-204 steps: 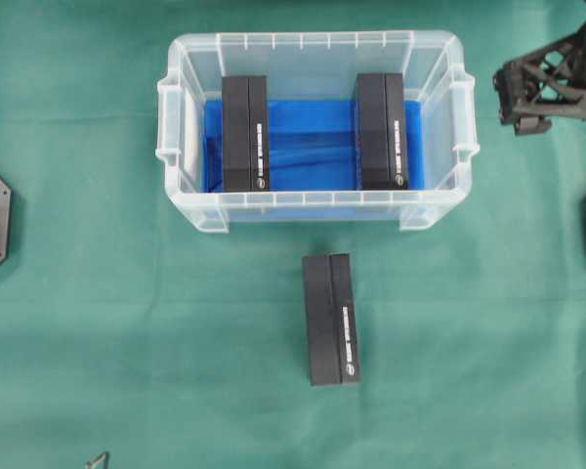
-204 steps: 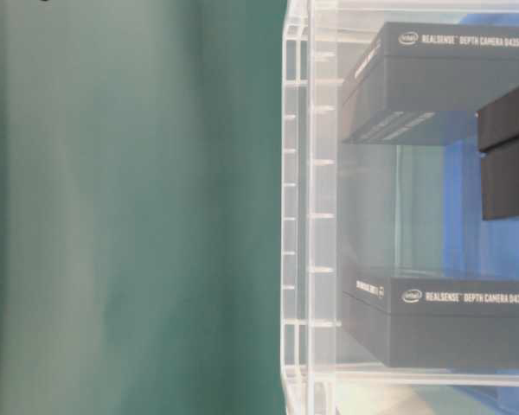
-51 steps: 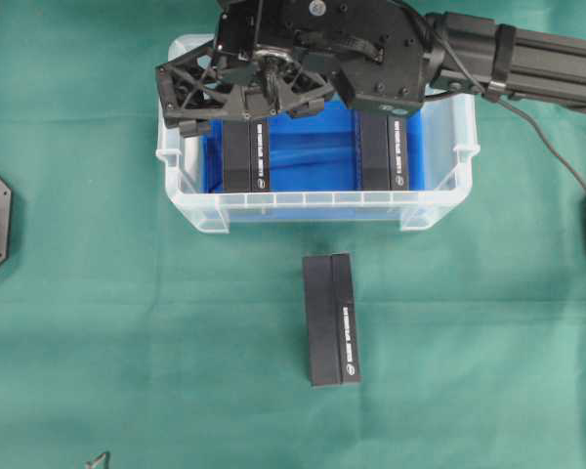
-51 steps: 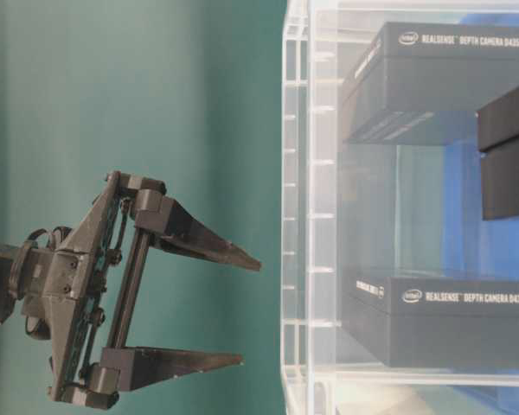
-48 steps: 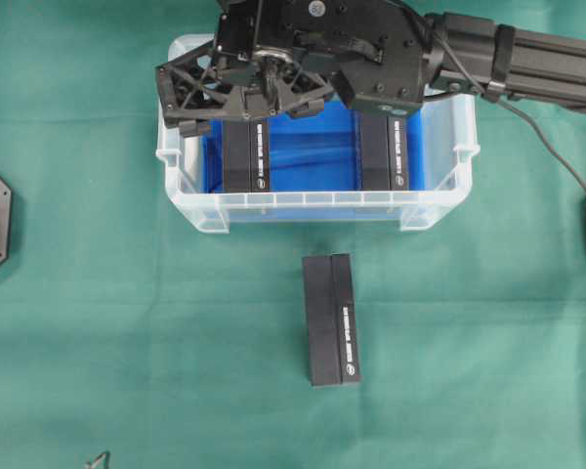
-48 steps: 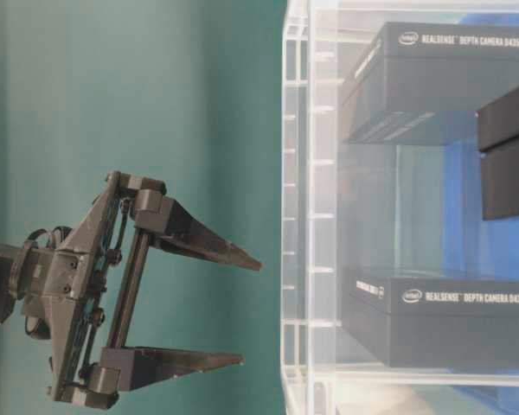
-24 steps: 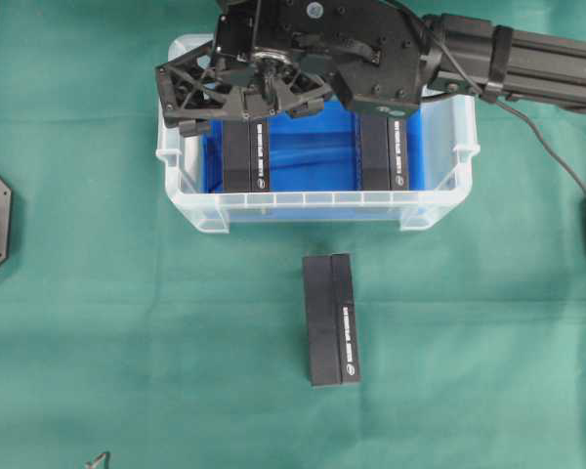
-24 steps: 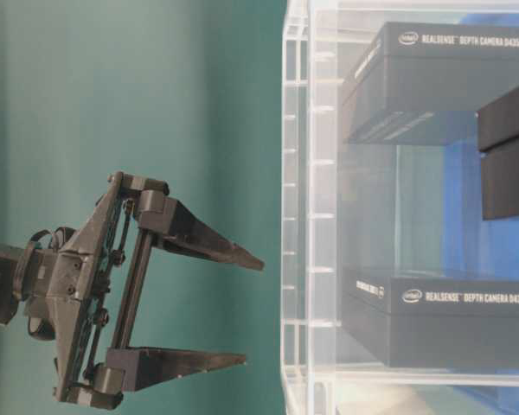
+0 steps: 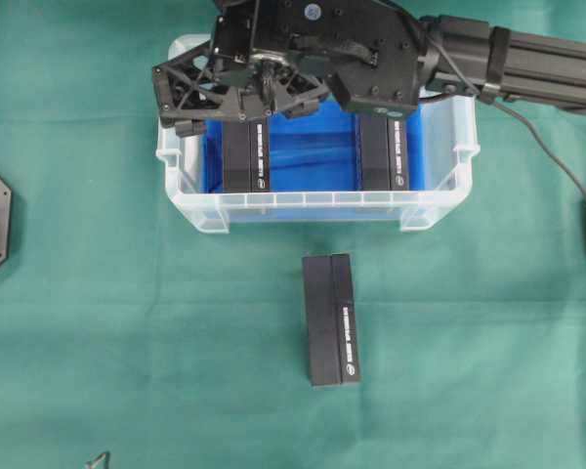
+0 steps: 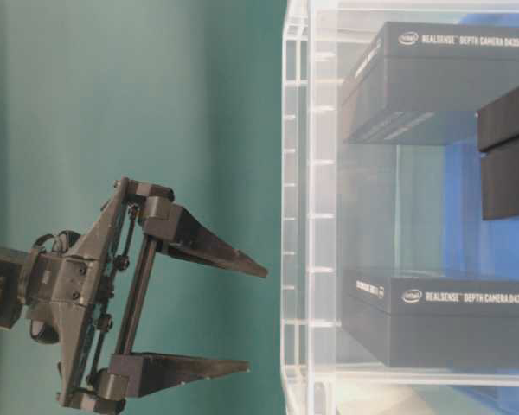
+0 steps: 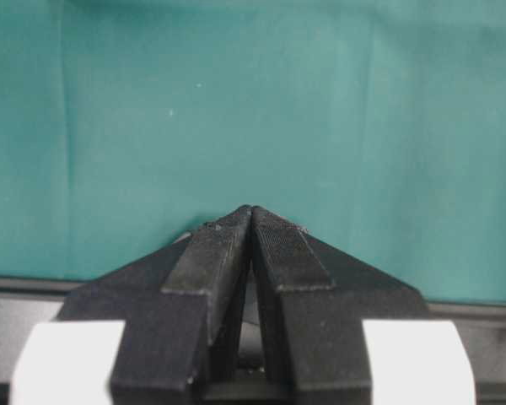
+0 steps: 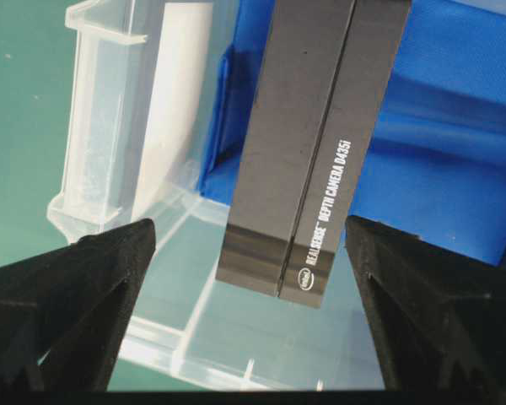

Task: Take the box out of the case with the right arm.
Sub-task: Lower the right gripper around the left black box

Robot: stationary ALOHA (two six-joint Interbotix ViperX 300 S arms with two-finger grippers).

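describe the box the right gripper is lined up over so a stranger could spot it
Find the clear case with the blue floor. Two black boxes stand inside; it is the left box, under the open right gripper, unlike its twin.

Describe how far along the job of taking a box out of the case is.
Done: one box lies on the cloth outside the case. In hand: the open right gripper hangs above the left box, its fingers straddling it. Left: lower, grip, lift out.
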